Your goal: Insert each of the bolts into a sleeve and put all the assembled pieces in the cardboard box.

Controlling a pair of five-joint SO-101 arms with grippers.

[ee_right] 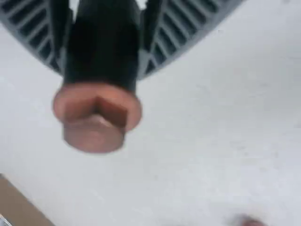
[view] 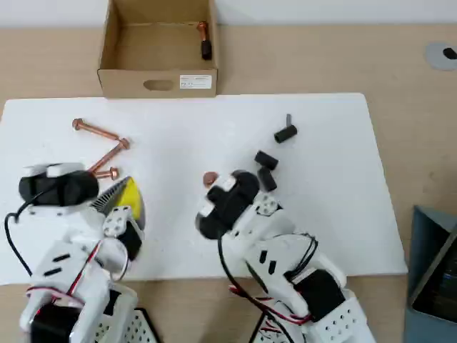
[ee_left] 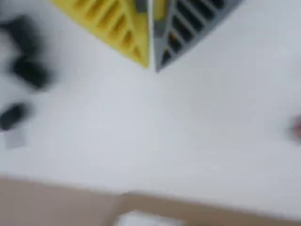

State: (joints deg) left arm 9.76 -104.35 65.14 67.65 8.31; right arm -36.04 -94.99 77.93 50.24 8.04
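The right arm hides all but the head of the bolt point(view: 211, 179); loose sleeves point(ee_left: 29, 71) look blurred.

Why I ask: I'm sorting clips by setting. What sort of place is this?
Probably a robotics lab bench: two small robot arms sit at a wooden table over a white mat, with loose bolts, black sleeves and a cardboard box.
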